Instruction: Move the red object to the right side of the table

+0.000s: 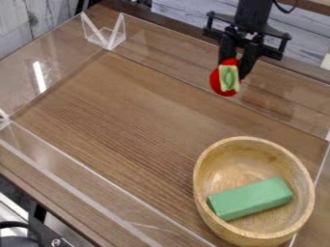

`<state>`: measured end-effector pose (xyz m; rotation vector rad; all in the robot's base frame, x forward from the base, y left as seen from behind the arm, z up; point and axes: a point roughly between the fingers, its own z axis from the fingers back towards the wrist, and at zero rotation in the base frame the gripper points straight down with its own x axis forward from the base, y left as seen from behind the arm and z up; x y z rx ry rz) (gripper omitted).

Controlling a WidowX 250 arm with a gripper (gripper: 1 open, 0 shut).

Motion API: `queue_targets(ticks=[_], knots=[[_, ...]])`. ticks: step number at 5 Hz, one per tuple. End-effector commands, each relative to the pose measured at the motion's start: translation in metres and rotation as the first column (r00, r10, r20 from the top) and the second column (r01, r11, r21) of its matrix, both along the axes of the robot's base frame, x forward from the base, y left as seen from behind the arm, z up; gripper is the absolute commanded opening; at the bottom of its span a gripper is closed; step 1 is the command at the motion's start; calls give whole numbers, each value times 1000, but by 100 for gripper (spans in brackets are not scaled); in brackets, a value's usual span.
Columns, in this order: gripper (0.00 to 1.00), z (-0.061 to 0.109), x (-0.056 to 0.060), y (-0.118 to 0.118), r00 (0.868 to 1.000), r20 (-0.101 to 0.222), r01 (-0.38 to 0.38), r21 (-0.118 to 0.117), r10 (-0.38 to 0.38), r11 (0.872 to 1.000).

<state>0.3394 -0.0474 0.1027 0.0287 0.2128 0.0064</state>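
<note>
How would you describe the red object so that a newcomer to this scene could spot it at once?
Start at the brown wooden tabletop and look toward its far side, where the black robot arm reaches in. At the arm's lower end is a small rounded red object with a light green part. Its red colour sets it apart from the plain green block in the bowl.
</note>
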Motion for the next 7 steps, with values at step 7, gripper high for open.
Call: queue_targets(ticks=[7], knots=[[0, -28, 1, -8, 985, 20, -170, -44, 171, 984]])
